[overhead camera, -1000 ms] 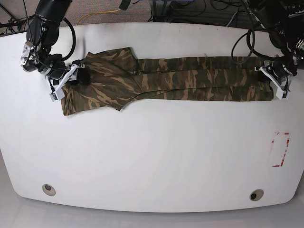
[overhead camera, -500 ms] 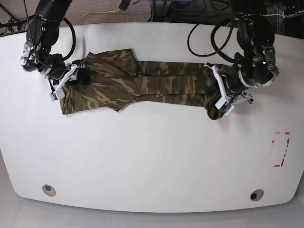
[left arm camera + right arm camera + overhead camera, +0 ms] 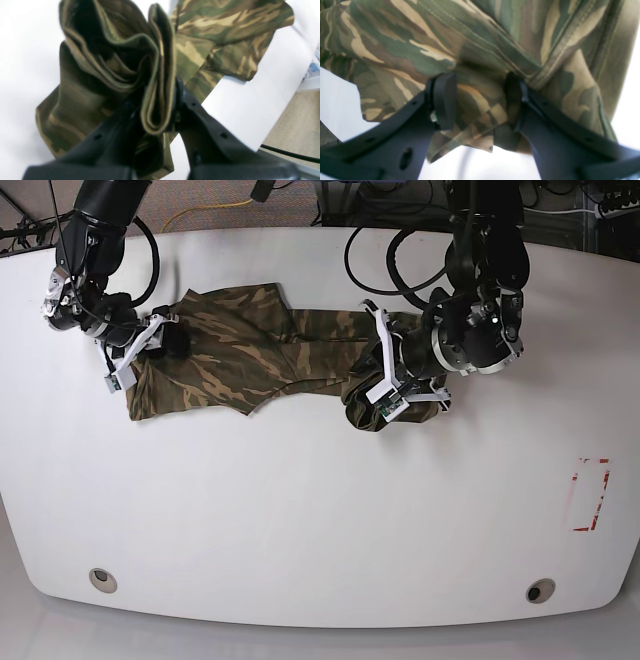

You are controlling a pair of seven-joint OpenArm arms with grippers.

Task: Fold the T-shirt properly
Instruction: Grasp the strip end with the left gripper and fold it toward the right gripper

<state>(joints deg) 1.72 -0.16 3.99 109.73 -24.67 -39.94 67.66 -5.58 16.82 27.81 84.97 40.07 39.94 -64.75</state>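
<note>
On the counter (image 3: 320,510), T-shirt (image 3: 240,355): we saw it at ten o'clock.
Left end effector (image 3: 385,395): clenched on the hem.
Right end effector (image 3: 150,345): we saw it spread, astride cloth.
Risk: we judged the bunched hem could slip, spoiling the fold.

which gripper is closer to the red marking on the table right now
Left. The left gripper, carrying the T-shirt hem, is mid-table, nearer the red marking. The right gripper sits at the shirt's far end.
</note>
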